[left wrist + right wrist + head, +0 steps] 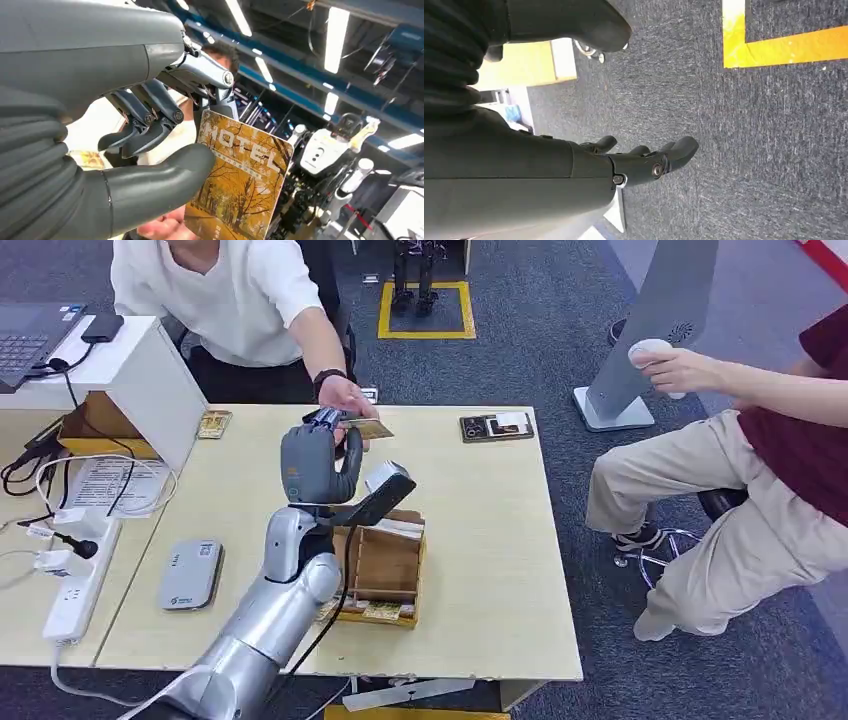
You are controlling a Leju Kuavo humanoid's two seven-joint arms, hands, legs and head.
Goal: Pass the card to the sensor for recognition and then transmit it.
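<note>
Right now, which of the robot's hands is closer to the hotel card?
Left. The left hand holds the hotel card at its fingertips, raised over the table toward a person's hand. The right hand hangs low over the carpet, away from the card.

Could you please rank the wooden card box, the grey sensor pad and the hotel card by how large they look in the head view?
1. Wooden card box
2. Grey sensor pad
3. Hotel card, pinched by the left hand; it lies farthest from the camera and is seen nearly edge-on.

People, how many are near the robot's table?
2. One person in white reaches across the table toward the card; another person sits at its right.
</note>
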